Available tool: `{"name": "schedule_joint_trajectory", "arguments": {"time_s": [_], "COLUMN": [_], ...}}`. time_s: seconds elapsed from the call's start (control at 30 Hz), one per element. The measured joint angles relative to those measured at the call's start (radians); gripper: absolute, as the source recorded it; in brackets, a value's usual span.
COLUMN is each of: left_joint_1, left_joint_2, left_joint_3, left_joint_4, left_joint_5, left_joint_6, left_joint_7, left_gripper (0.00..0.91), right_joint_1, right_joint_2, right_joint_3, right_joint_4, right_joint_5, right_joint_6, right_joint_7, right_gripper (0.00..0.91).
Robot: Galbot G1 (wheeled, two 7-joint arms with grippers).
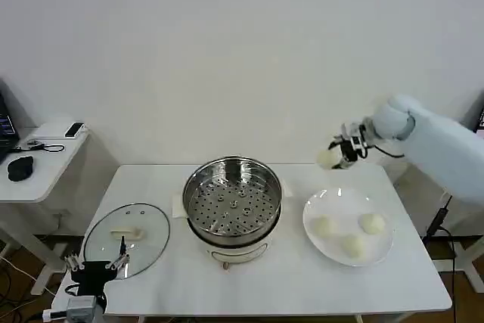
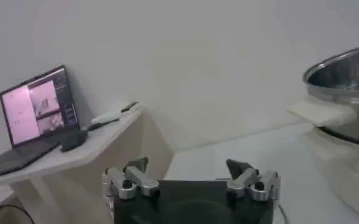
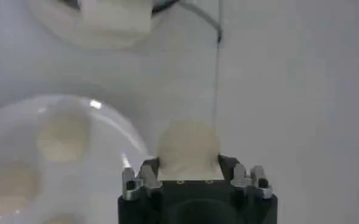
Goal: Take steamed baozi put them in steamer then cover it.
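Steamer (image 1: pixel 234 206) stands at the middle of the table (image 1: pixel 287 277), open-topped, its perforated tray bare. The right gripper (image 1: pixel 339 153) hangs above the table's far right edge, behind the plate (image 1: pixel 314 241), its fingers pressed onto one steamed baozi (image 1: pixel 328 158); in the right wrist view that bun (image 3: pixel 188 147) sits squarely between the two jaws. Three more buns (image 1: pixel 353 246) rest on the plate near the right edge.

What the coming move turns on, as I judge it: the steamer lies toward the table's centre from the held bun and lower than it, so the right arm must carry inward over the pot's rim and then lower. The right arm is plainly the nearer to both plate and pot. The bun is round, with no long axis or facing to mind; the pot's opening faces straight up.

The left gripper (image 1: pixel 96 263) waits at the near left corner, jaws spread and holding nothing, just beside the glass lid (image 1: pixel 127 238) lying flat near the left edge.
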Motion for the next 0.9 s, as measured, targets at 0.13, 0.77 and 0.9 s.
{"name": "schedule_joint_trajectory", "arguments": {"time_s": [0.13, 0.77, 0.9], "left_joint_1": [0.0, 0.017, 0.023], "left_joint_2": [0.0, -0.012, -0.017], "left_joint_3": [-0.011, -0.058, -0.063], "left_joint_4": [0.001, 0.001, 0.003], "left_joint_5": [-0.007, -0.019, -0.02], "left_joint_6": [0.001, 0.003, 0.001], "left_joint_7": [0.0, 0.0, -0.002], "left_gripper": [0.907, 0.907, 0.907], "right_joint_1": [0.049, 0.075, 0.06], "right_joint_2": [0.052, 0.348, 0.395], "right_joint_3": [-0.047, -0.168, -0.178], "right_joint_4": [0.019, -0.042, -0.071], "right_joint_5": [0.026, 0.022, -0.013], "right_joint_6": [0.017, 0.173, 0.225], "right_joint_7": [-0.008, -0.022, -0.021], "right_gripper": [0.675, 0.675, 0.675]}}
